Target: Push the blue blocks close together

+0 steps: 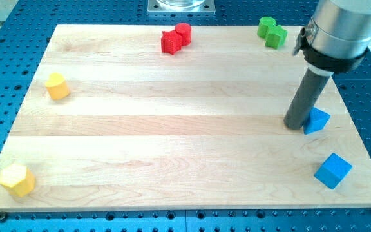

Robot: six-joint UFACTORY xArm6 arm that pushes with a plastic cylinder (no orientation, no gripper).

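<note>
Two blue blocks lie at the view's right on the wooden board [172,129]. A blue triangular block [317,120] sits at mid height near the right edge. A blue cube [333,171] lies below it, closer to the bottom right corner, a short gap away. My tip [295,124] rests on the board right against the left side of the blue triangular block, touching or nearly touching it. The rod rises to the silver arm at the top right.
A red star block [170,42] and a red cylinder [183,32] touch at the top middle. Two green blocks [272,31] sit together at the top right. A yellow block [57,86] lies at the left, another yellow block [18,180] at the bottom left corner.
</note>
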